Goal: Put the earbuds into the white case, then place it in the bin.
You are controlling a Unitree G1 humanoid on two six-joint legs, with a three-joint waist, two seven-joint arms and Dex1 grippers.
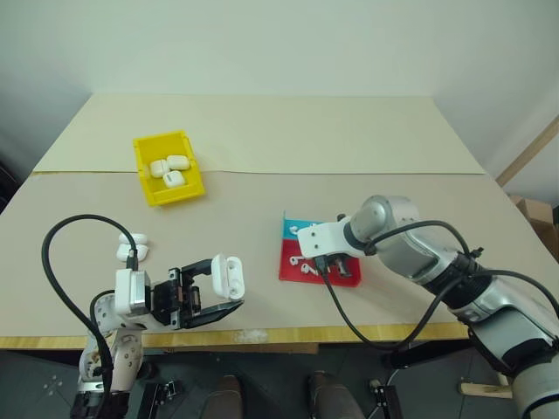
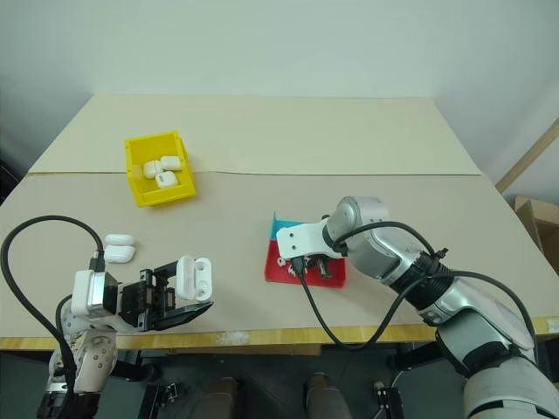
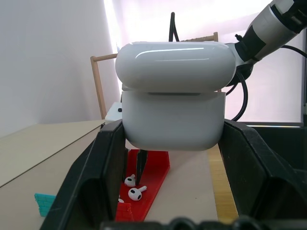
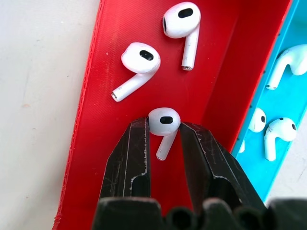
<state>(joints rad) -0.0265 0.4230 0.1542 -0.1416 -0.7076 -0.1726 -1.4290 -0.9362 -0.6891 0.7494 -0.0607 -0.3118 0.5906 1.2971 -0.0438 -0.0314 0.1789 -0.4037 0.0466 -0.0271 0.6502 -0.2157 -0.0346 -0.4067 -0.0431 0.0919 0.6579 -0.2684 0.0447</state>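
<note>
My left gripper (image 1: 223, 290) is shut on the white case (image 1: 229, 274), held above the table's near left edge with its lid flipped open (image 3: 173, 103). My right gripper (image 4: 164, 125) points down into the red tray (image 4: 96, 143), shut on one earbud (image 4: 164, 120) by its head, the stem hanging between the fingers. Two more earbuds (image 4: 140, 60) lie loose on the red floor beyond it. Others lie in the adjoining blue tray (image 4: 261, 158). The yellow bin (image 1: 166, 195) stands at the far left with three cases (image 1: 170, 168) in it.
Two spare white cases (image 1: 133, 248) lie on the table just beyond my left hand. The red-and-blue tray (image 1: 293, 229) sits right of centre near the front edge. A black cable loops from each wrist.
</note>
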